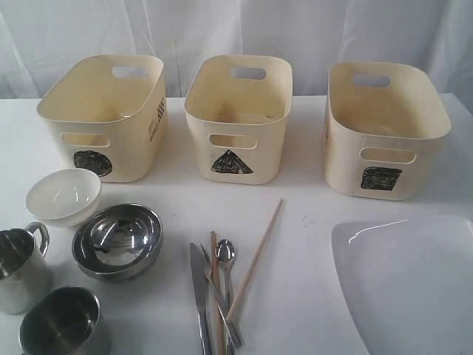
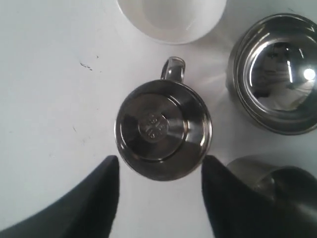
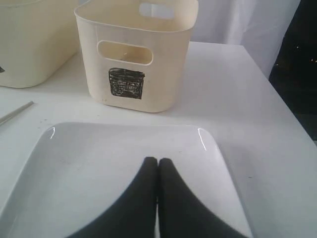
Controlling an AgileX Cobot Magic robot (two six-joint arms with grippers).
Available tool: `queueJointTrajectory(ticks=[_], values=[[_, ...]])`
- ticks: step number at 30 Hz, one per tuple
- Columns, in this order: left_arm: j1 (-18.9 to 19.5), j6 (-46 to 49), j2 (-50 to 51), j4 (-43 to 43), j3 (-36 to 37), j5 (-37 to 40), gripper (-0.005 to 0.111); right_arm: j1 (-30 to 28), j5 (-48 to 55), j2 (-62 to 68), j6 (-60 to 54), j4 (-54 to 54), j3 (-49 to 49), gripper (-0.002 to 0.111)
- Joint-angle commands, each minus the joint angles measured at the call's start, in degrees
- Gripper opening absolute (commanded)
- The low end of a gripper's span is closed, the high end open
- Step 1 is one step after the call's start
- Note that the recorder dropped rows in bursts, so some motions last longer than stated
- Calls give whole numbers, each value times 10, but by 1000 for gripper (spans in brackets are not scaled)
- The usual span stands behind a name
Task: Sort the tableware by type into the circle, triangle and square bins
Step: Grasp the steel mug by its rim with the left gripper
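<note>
Left tool (image 2: 159, 162) hovered, fingers apart, over a steel cup (image 2: 163, 130), seemingly to grasp it, while right tool (image 3: 157, 161) hung closed above the plate (image 3: 89, 158).

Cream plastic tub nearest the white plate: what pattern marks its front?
Dark scribbled square; clearest in right wrist view.

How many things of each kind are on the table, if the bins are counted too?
Bins: 3
Bowls: 2
Cups: 2
Chopsticks: 2
Knife: 1
Spoon: 1
Plate: 1
Total: 12
</note>
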Motion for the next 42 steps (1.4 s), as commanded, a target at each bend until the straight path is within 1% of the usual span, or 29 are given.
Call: queueJointTrajectory(ticks=[1, 4, 7, 11, 20, 28, 29, 30, 31, 34, 36, 39, 41, 42], values=[[0, 13, 33, -10, -3, -34, 69, 2, -3, -4, 2, 0, 1, 0], [0, 53, 66, -10, -3, -38, 68, 2, -3, -4, 2, 0, 1, 0], [0, 83, 105, -11, -1, -59, 67, 2, -3, -4, 2, 0, 1, 0], [0, 83, 145, -26, -1, -99, 67, 2, -3, -4, 2, 0, 1, 0], [0, 82, 222, -24, 0, -104, 67, 2, -3, -4, 2, 0, 1, 0], [0, 82, 252, -24, 3, -117, 67, 2, -3, -4, 2, 0, 1, 0], [0, 84, 253, -18, 3, -120, 62, 2, -3, -4, 2, 0, 1, 0], [0, 84, 253, -11, 3, -120, 54, 2, -3, -4, 2, 0, 1, 0], [0, 84, 253, -4, 3, -120, 39, 2, -3, -4, 2, 0, 1, 0], [0, 84, 253, 7, 3, -125, 0, 2, -3, -4, 2, 0, 1, 0], [0, 81, 253, 15, 3, -119, 0, 2, -3, -4, 2, 0, 1, 0], [0, 77, 239, 20, 3, -66, 0, 2, -3, -4, 2, 0, 1, 0], [0, 77, 202, 38, -5, 9, 0, 2, -3, -4, 2, 0, 1, 0], [0, 77, 167, 60, -19, 54, 0, 2, -3, -4, 2, 0, 1, 0]])
